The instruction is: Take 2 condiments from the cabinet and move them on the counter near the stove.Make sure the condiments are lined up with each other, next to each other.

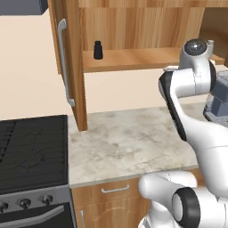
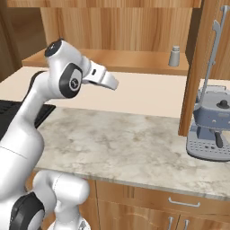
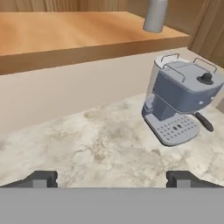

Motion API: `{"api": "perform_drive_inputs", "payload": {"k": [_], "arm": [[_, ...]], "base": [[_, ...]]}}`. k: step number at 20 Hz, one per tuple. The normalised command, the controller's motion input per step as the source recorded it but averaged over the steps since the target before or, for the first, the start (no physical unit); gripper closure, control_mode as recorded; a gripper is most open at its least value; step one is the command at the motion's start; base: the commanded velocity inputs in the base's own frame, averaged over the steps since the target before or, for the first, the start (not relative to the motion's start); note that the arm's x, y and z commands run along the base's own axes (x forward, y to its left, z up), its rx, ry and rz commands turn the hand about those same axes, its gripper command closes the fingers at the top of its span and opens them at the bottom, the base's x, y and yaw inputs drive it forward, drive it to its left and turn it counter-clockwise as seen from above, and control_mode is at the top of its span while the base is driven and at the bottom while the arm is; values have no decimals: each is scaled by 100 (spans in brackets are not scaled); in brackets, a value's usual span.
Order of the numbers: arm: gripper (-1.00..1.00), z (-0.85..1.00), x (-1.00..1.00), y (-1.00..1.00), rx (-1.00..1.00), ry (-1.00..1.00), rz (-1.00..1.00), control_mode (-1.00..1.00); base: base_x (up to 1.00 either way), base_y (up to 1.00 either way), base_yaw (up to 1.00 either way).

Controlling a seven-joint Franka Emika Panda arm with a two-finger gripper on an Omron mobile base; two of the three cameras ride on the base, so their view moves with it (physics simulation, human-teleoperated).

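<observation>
A matte black condiment shaker (image 1: 98,50) stands at the left end of the wooden shelf (image 1: 133,60) inside the open cabinet. The light grey condiment shaker (image 2: 174,56) stands near the shelf's right end, and in the hand view this grey shaker (image 3: 155,15) sits at the top, on the shelf edge. My gripper (image 3: 113,179) is open with nothing between its fingertips. It hovers above the marbled counter (image 3: 100,144), below and short of the shelf. The stove (image 1: 31,147) lies at the counter's left end.
A blue-grey espresso machine (image 3: 181,100) stands on the counter to the right, under the grey shaker. The cabinet doors hang open: one with a silver bar handle (image 1: 64,62) on the left, another door (image 2: 211,58) on the right. Drawers (image 1: 111,196) run below the counter.
</observation>
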Motion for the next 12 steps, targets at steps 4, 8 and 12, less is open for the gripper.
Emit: {"api": "perform_drive_inputs", "payload": {"k": [4,8,12], "arm": [[-100,29,3,-69,0,-6,-16,-100],[-100,10,15,-77,4,-2,-15,-100],[-100,0,33,-72,7,0,-9,-100]], "base": [[0,0,0],[0,0,0],[0,0,0]]}}
